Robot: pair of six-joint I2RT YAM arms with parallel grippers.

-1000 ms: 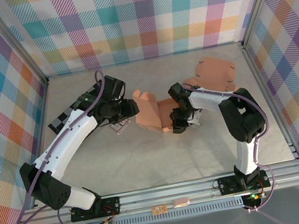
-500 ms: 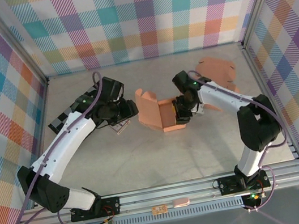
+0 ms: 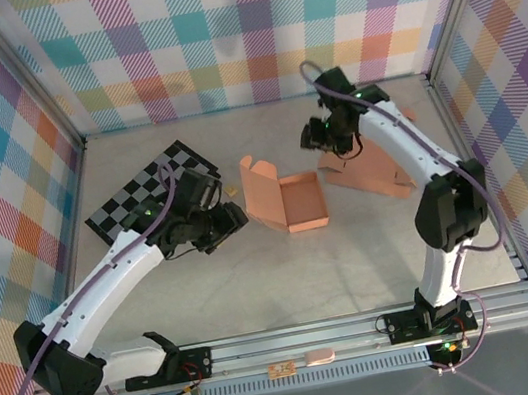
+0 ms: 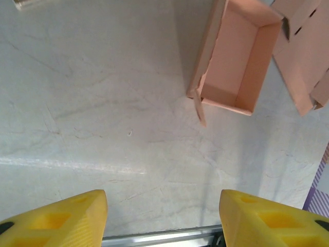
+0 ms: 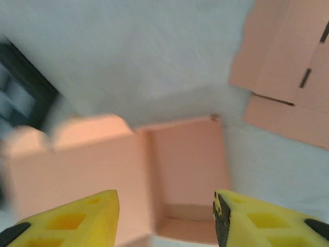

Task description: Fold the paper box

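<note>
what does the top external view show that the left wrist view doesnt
Top external adds the checkerboard mat, most of the plaid walls and the right pincer near the back. Left wrist adds a close look at its own yellow fingers, spread apart over bare table, and a loose flap at a corner of the paper box. Both show that open-topped box and the flat cardboard sheet beside it.

A black-and-white checkered board (image 3: 137,193) lies flat on the left part of the grey marbled surface (image 3: 287,275). Plaid walls (image 3: 246,28) enclose three sides. A small pink piece (image 3: 320,355) sits on the near metal rail (image 3: 524,296).
</note>
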